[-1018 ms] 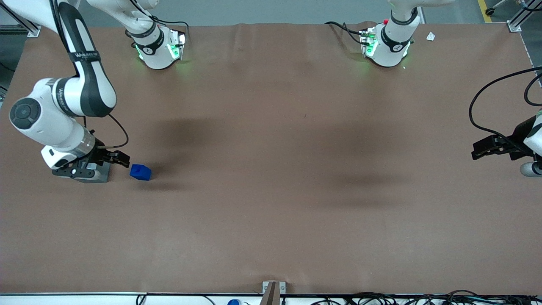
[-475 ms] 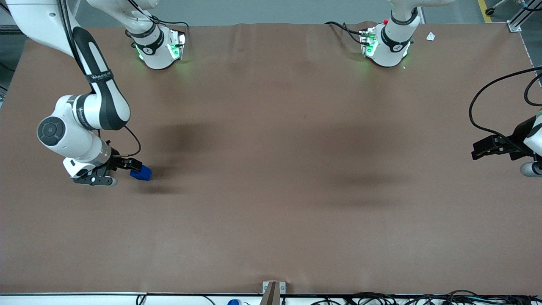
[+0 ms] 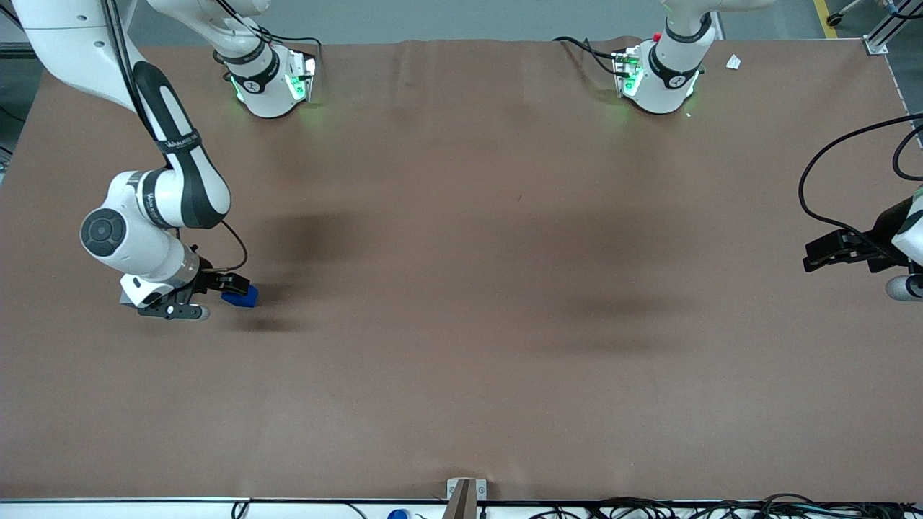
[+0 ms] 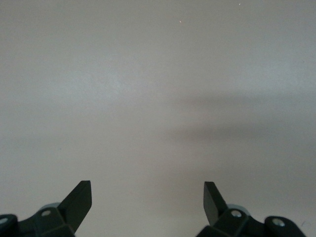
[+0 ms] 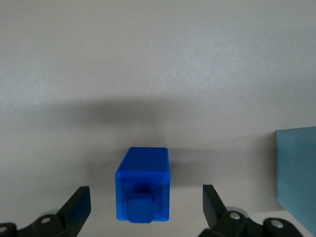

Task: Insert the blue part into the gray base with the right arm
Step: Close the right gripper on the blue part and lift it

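The blue part (image 3: 244, 296) lies on the brown table toward the working arm's end, its narrower stepped end facing the wrist camera. The right arm (image 3: 155, 216) reaches down over it. Its gripper (image 3: 231, 290) hangs just above the part and partly covers it in the front view. In the right wrist view the gripper (image 5: 145, 195) is open, and the blue part (image 5: 143, 190) sits between the fingers (image 5: 79, 202) with a gap on each side. The gray base (image 5: 297, 177) stands close beside the part. The arm's wrist hides the base in the front view.
Two robot pedestals (image 3: 270, 79) (image 3: 660, 76) stand along the table edge farthest from the front camera. The parked gripper (image 3: 840, 252) hovers at its own end. A small metal bracket (image 3: 465, 494) and cables line the nearest edge.
The right arm swung from over the gray base toward the blue part. Its open gripper now straddles the part, and the wrist has come to cover the base in the front view.
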